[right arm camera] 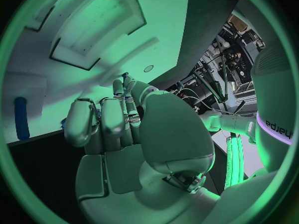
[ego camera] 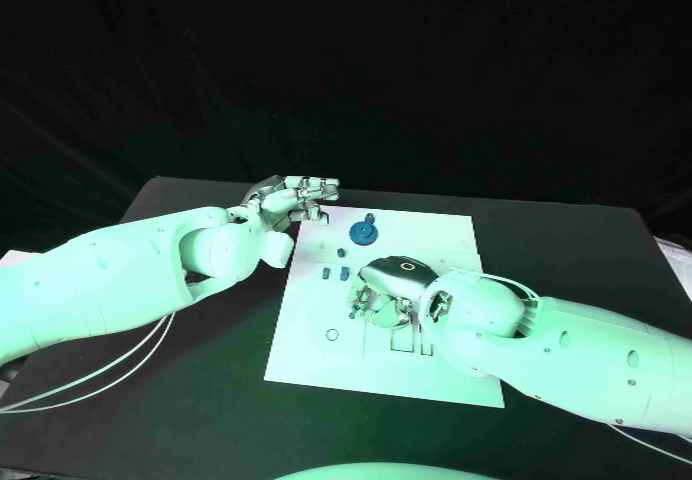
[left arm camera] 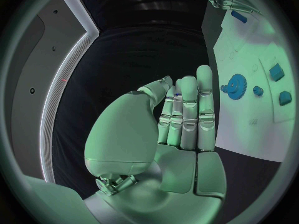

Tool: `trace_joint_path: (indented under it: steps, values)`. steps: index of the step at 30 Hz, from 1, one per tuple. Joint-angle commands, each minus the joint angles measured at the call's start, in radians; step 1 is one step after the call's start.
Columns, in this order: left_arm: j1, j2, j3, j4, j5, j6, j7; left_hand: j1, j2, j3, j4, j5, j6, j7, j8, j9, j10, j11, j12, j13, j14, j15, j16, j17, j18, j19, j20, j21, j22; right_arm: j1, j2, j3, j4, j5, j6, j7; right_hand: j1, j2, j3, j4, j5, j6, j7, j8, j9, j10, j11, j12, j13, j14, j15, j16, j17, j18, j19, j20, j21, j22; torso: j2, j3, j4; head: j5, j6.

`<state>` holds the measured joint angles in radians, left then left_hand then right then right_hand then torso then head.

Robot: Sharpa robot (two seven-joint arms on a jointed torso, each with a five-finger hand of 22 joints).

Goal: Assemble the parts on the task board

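The white task board (ego camera: 433,240) lies in the middle of the black table. A blue gear (ego camera: 365,232) (left arm camera: 236,86) stands near its far edge, with two small blue parts (ego camera: 336,272) nearer the middle. My right hand (ego camera: 387,285) (right arm camera: 118,129) hovers low over the board's middle with its fingers curled in, and they hold a small blue peg. Another blue peg (right arm camera: 22,118) lies on the board beside it. My left hand (ego camera: 296,197) (left arm camera: 184,114) is at the board's far left corner, fingers straight and together, thumb laid against them. A blue speck sits at the thumb tip.
Two blue blocks (left arm camera: 276,73) (left arm camera: 285,97) and a small round blue part (left arm camera: 258,90) lie on the board past the gear. Rectangular slots (ego camera: 411,340) (right arm camera: 93,30) are cut in the board's near half. Bare black table (ego camera: 188,400) surrounds the board.
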<state>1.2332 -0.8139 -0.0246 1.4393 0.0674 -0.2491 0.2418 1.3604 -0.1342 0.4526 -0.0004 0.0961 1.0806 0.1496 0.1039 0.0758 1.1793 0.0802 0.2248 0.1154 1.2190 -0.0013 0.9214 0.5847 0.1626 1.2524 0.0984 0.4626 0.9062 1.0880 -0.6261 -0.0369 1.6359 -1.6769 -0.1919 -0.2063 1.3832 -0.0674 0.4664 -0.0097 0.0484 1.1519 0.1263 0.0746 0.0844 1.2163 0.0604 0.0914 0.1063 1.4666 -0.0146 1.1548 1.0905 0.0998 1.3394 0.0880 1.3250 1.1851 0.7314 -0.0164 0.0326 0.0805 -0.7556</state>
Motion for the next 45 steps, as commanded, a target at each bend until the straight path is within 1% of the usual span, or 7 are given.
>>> trace_joint_path:
  steps: [1,13,18,29,34,39,45]
  values:
    - [0.000,0.003,0.001,0.000,-0.007,0.023,0.001,-0.002,0.005,-0.005,0.001,0.005,-0.002,0.002,0.004,-0.001,-0.006,-0.002,0.005,0.002,-0.004,0.000,-0.004,-0.001,0.019,-0.009,0.000,-0.003,-0.001,-0.002,0.006,-0.002,-0.006,-0.038,0.022,0.005,-0.011,-0.001,0.007,0.002,0.004,0.000,0.007,0.001,0.002,0.003,0.007,-0.007,-0.001,0.030,0.000,0.005,0.001,-0.012,0.003,0.003,0.003,-0.001,0.000,-0.0005,0.0004,0.000,-0.001]
    - [0.000,0.001,0.001,0.000,-0.009,0.025,-0.005,-0.003,0.005,-0.006,0.001,0.005,-0.004,0.002,0.004,-0.002,-0.008,-0.001,0.006,0.002,-0.005,0.000,-0.004,-0.002,0.019,-0.010,0.000,-0.005,-0.002,-0.008,0.026,-0.007,-0.027,-0.047,0.052,-0.003,-0.021,-0.007,0.004,0.003,0.004,-0.006,0.009,-0.004,0.000,-0.002,0.010,-0.013,-0.004,0.029,0.002,0.003,-0.003,-0.011,-0.002,0.004,-0.001,-0.007,0.001,-0.0003,-0.0002,0.001,-0.004]
    - [0.000,0.000,0.001,0.000,-0.010,0.024,-0.008,-0.003,0.005,-0.007,0.001,0.005,-0.004,0.002,0.004,-0.002,-0.008,-0.001,0.007,0.002,-0.006,0.001,-0.005,-0.002,0.019,-0.010,0.000,-0.005,-0.003,-0.008,0.029,-0.008,-0.035,-0.042,0.053,-0.002,-0.066,-0.048,-0.024,0.017,0.015,-0.079,0.034,-0.014,-0.015,-0.069,0.034,-0.028,-0.023,0.023,0.022,-0.010,-0.020,-0.006,-0.019,0.019,-0.018,-0.031,0.000,-0.0002,-0.0001,0.002,-0.006]
    - [0.000,0.000,0.001,-0.003,-0.020,0.023,-0.011,-0.001,0.004,-0.008,-0.001,0.004,-0.004,0.002,0.004,-0.002,-0.010,-0.001,0.008,0.002,-0.007,0.001,-0.005,-0.004,0.019,-0.011,0.001,-0.007,-0.004,-0.009,0.011,-0.009,-0.024,-0.031,-0.068,0.001,-0.088,-0.073,-0.111,0.023,0.024,-0.131,0.045,-0.010,-0.016,-0.166,0.050,-0.011,-0.039,0.014,0.035,-0.023,-0.042,0.007,-0.057,0.034,-0.059,-0.088,0.000,0.0008,0.0001,0.002,-0.006]
    - [0.000,-0.001,0.000,-0.004,-0.020,0.022,-0.013,-0.001,0.004,-0.008,-0.001,0.004,-0.004,0.002,0.004,-0.002,-0.010,-0.001,0.008,0.002,-0.007,0.001,-0.005,-0.004,0.019,-0.011,0.001,-0.007,-0.004,-0.009,-0.034,-0.007,0.015,-0.001,-0.148,0.017,-0.080,-0.068,-0.130,0.022,0.039,-0.125,0.044,-0.006,-0.013,-0.168,0.050,0.009,-0.037,0.012,0.035,-0.027,-0.048,0.007,-0.055,0.035,-0.060,-0.088,-0.001,0.0009,0.0005,0.001,-0.003]
    - [0.000,-0.001,0.000,-0.007,-0.020,0.021,-0.013,0.003,0.004,-0.008,-0.004,0.002,-0.005,0.003,0.004,-0.002,-0.011,-0.001,0.009,0.002,-0.009,0.001,-0.006,-0.005,0.019,-0.011,0.001,-0.009,-0.005,0.002,-0.105,0.010,0.070,0.078,-0.157,0.032,-0.066,-0.057,-0.141,0.018,0.056,-0.119,0.036,-0.005,-0.012,-0.156,0.043,0.036,-0.035,0.011,0.030,-0.032,-0.056,0.008,-0.054,0.032,-0.063,-0.091,-0.001,0.0003,0.0001,-0.003,0.002]
    - [0.000,-0.002,0.000,-0.009,-0.021,0.022,-0.013,0.003,0.004,-0.008,-0.004,0.002,-0.005,0.003,0.004,-0.002,-0.011,-0.001,0.009,0.002,-0.009,0.001,-0.006,-0.005,0.019,-0.011,0.001,-0.009,-0.005,0.060,-0.209,0.023,0.109,0.133,-0.111,0.023,-0.056,-0.060,-0.148,0.010,0.058,-0.121,0.026,-0.006,-0.012,-0.157,0.038,0.046,-0.037,0.009,0.027,-0.040,-0.066,0.009,-0.058,0.029,-0.068,-0.097,-0.002,-0.0011,-0.0041,-0.012,0.006]
